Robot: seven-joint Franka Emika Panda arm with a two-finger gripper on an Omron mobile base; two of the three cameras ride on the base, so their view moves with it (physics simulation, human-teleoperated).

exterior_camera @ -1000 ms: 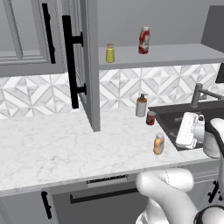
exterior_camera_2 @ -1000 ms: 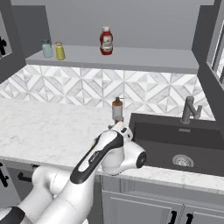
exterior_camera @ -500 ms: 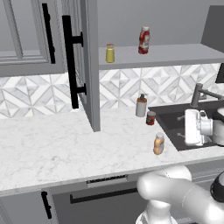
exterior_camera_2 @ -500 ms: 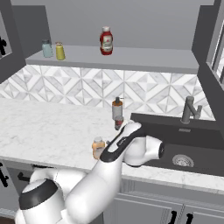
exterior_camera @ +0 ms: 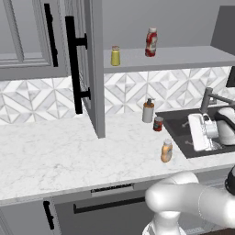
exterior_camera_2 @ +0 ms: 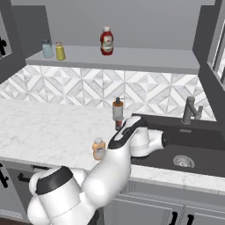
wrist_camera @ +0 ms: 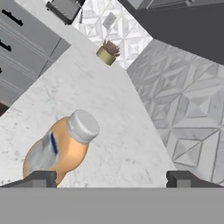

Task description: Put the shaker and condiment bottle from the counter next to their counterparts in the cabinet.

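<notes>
Flanking condiment bottle (wrist_camera: 59, 148), spread hand (wrist_camera: 111, 178)

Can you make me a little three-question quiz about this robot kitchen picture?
1. True or false: the orange bottle stands on the counter.
2. What stands on the cabinet shelf near the red bottle? A) a yellow-green jar B) a cup C) a spoon
3. Are the gripper fingers spread apart or pressed together?

Key:
1. True. It stands upright near the counter's front edge, by the sink.
2. A. The yellow-green jar is already on the shelf.
3. Spread apart, with the orange bottle close in front and not yet gripped.
</notes>
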